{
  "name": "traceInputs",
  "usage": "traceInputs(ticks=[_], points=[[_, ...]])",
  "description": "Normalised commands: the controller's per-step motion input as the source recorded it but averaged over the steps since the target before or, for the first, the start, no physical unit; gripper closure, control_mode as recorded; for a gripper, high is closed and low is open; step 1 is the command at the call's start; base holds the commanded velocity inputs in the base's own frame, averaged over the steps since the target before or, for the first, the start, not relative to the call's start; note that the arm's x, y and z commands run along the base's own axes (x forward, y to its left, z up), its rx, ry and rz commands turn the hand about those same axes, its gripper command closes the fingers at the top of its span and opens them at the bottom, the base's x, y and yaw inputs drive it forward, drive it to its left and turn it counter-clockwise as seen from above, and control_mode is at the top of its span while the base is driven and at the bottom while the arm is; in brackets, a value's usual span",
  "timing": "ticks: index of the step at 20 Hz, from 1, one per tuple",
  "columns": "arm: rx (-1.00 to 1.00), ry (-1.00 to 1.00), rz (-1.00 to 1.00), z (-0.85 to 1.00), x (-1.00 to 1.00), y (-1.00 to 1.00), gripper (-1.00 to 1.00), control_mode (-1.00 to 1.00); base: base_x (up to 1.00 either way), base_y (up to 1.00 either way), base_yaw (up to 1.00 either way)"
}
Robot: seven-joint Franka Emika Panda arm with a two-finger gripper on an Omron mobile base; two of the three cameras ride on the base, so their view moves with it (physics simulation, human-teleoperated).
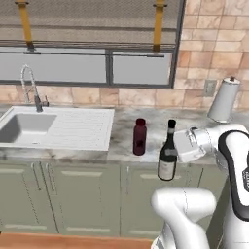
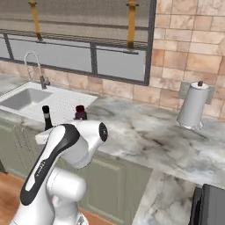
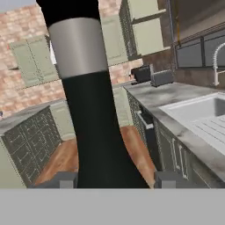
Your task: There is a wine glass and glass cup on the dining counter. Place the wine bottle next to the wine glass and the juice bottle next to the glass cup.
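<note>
I'm holding the wine bottle (image 1: 168,154) clamped in my gripper (image 1: 181,148), lower centre-right of the left base view, hanging off the counter (image 1: 121,131) edge in front of the cabinets. Juice bottle (image 1: 139,136) is standing on the counter just left of it, right of the sink (image 1: 29,129).

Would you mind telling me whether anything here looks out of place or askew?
Only the wine bottle: it hangs in front of the cabinet doors, off the worktop, upright, clamped in the tool. The juice bottle stands upright on the worktop; nothing spilled.
</note>
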Motion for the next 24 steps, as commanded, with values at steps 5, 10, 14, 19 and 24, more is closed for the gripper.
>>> traceInputs(ticks=[5,10,14,19,24], points=[[0.0,0.0,0.0,0.0,0.0,0.0,1.0,1.0,-0.04,0.0,1.0],[0.0,0.0,0.0,0.0,0.0,0.0,1.0,1.0,-0.02,0.0,1.0],[0.0,0.0,0.0,0.0,0.0,0.0,1.0,1.0,-0.03,0.0,1.0],[0.0,0.0,0.0,0.0,0.0,0.0,1.0,1.0,0.0,0.0,1.0],[0.0,0.0,0.0,0.0,0.0,0.0,1.0,1.0,0.02,0.0,1.0]])
